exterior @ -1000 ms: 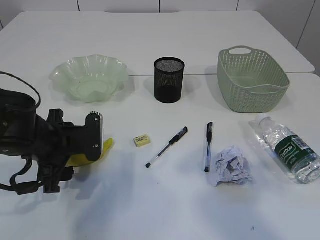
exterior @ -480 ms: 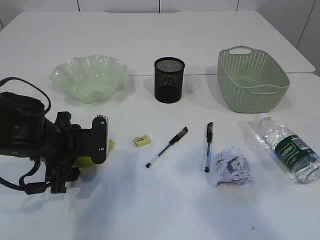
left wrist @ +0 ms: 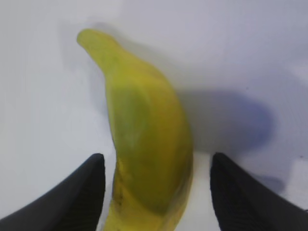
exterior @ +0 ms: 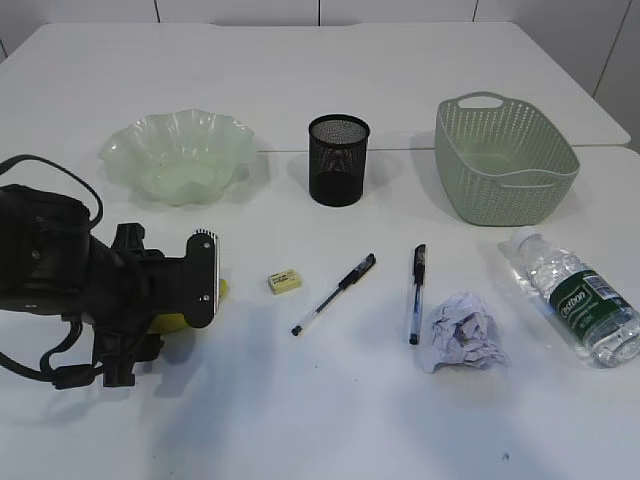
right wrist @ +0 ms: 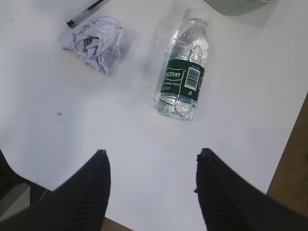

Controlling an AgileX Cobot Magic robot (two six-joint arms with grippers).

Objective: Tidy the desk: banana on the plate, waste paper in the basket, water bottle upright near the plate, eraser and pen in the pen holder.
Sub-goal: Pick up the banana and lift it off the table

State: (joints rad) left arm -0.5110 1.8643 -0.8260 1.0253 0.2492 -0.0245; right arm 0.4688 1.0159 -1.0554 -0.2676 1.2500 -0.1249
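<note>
Nothing is put away yet, judging by how things lie. The banana (left wrist: pixel 144 144) lies flat on the white table (exterior: pixel 330 420), front left, well short of the green glass plate (exterior: pixel 178 155), which stands empty at the back left. The left pincer (left wrist: pixel 156 192) is down over the banana, jaws wide, one dark finger on each side of the fruit with table showing in both gaps; no contact visible, so not a grip yet. In the exterior view only a sliver of yellow shows past the arm's black body. The right pincer (right wrist: pixel 151 187) hangs above the near right corner of the table, jaws apart and holding nothing. Below it, the water bottle (right wrist: pixel 184 77) lies on its side near the right edge, cap pointing toward the basket (exterior: pixel 505 160), far across the table from the plate. The crumpled waste paper (exterior: pixel 463 332) sits on the table just left of the bottle, outside the basket, and the basket looks empty from this angle. The black mesh pen holder (exterior: pixel 338 160) stands upright at back centre; nothing pokes above its rim. Two pens lie in front of it: the slanted pen (exterior: pixel 334 294) and the straighter pen (exterior: pixel 416 293), close to the paper. The yellow eraser (exterior: pixel 284 281) rests between banana and slanted pen. Step in hand, as I read it: closing on the banana. Left to do: all five placements.
</note>
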